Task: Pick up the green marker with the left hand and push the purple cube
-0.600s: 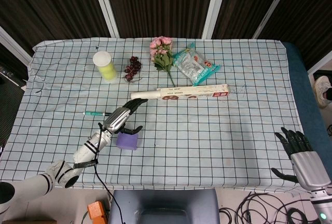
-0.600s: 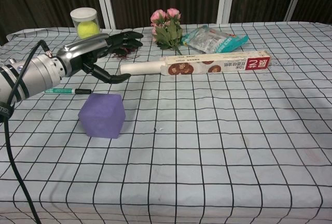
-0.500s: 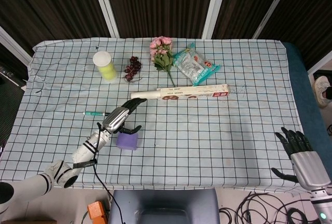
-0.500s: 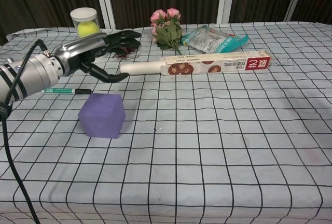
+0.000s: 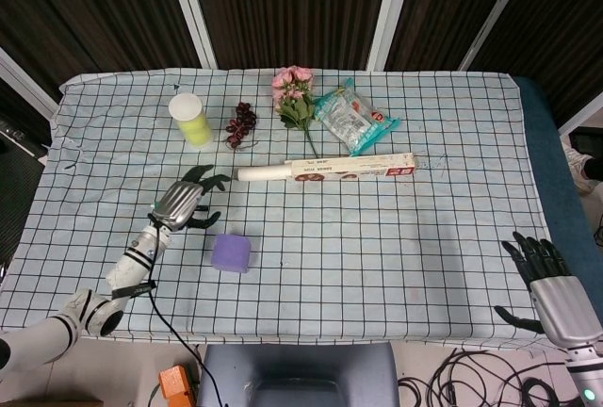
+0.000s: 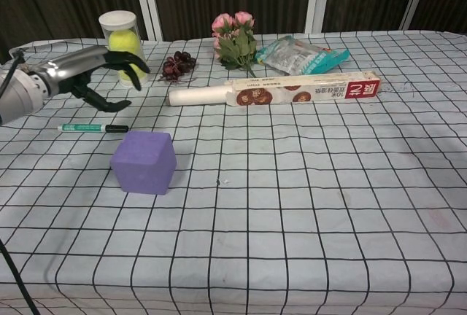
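The green marker [image 6: 93, 127] lies flat on the checked cloth, left of centre; in the head view my left hand covers it. The purple cube [image 5: 231, 252] [image 6: 144, 162] stands just right of it and nearer the front edge. My left hand [image 5: 185, 203] [image 6: 87, 71] hovers open above the marker with its fingers spread, holding nothing. My right hand [image 5: 545, 278] is open off the table's front right corner, seen only in the head view.
A long foil box with a white roll [image 5: 325, 170] [image 6: 277, 90] lies across the middle. Behind it are a clear tub with two yellow balls [image 5: 191, 121] [image 6: 121, 34], dark grapes [image 5: 241, 124] [image 6: 177, 63], pink flowers [image 5: 296, 94] and a snack bag [image 5: 354, 118].
My left hand has drawn back to the left, away from above the cube to above the marker. The marker, the cube and my right hand have not moved.
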{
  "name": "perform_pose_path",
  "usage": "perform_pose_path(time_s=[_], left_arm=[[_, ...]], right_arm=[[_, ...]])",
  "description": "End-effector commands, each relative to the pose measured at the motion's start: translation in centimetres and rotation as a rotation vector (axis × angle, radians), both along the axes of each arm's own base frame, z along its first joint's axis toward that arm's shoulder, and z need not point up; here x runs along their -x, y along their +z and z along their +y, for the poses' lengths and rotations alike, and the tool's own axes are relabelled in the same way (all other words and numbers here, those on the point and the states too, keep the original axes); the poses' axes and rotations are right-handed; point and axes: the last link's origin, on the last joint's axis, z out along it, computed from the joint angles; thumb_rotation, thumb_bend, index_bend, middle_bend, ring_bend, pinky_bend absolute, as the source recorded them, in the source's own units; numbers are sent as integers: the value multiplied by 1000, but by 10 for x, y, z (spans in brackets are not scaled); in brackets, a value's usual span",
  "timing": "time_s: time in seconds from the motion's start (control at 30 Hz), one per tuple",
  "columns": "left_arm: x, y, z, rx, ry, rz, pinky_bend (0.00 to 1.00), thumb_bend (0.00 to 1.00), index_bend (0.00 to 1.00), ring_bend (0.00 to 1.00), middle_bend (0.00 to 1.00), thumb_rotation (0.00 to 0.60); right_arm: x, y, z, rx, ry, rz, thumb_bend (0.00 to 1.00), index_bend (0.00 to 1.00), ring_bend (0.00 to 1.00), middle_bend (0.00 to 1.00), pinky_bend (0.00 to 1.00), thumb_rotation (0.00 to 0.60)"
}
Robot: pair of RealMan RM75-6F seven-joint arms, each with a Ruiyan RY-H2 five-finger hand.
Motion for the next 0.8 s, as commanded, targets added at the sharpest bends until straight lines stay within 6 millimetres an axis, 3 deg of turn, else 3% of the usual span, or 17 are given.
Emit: perform_pose_path(time_s=[0.03,0.3,0.57,0.8], left_arm=[[32,20,7,-107,68,109,81,349,299,105,398,600],[65,14,-1,-113,104,277,81,331,321,118,409,600],[65,-9,-2,-123,63,382,81,325,344,143,431,600],[64,-15,1,-160,35,438,83,324,393,173,456,600]], right_arm=[[-1,-1,0,-3,3,2,306,0,0,0,2,600],[-1,-1,-1,3,-1,0,305,0,0,0,7,600],[-1,-1,-2,4,-2,1,306,0,0,0,15,600],[-1,1,-1,4,1,-2,305,0,0,0,24,600]])
